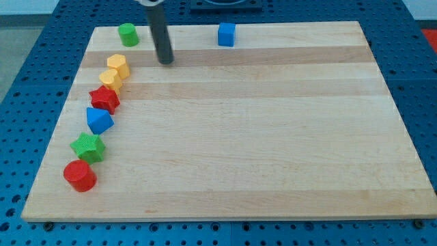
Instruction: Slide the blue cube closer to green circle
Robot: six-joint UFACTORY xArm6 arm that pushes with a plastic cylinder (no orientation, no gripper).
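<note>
The blue cube (pixel 227 34) sits near the top edge of the wooden board (pixel 273 137), a little right of the middle. The green circle (pixel 128 34), a short green cylinder, stands near the top left corner. My tip (pixel 166 61) rests on the board between them, closer to the green circle and slightly below the line joining them. It touches neither block. The rod rises from the tip to the view's top.
Down the board's left side runs a chain of blocks: a yellow hexagon (pixel 118 65), a yellow block (pixel 110 80), a red star (pixel 104 100), a blue triangle-like block (pixel 99 120), a green star (pixel 88 147) and a red cylinder (pixel 80 175).
</note>
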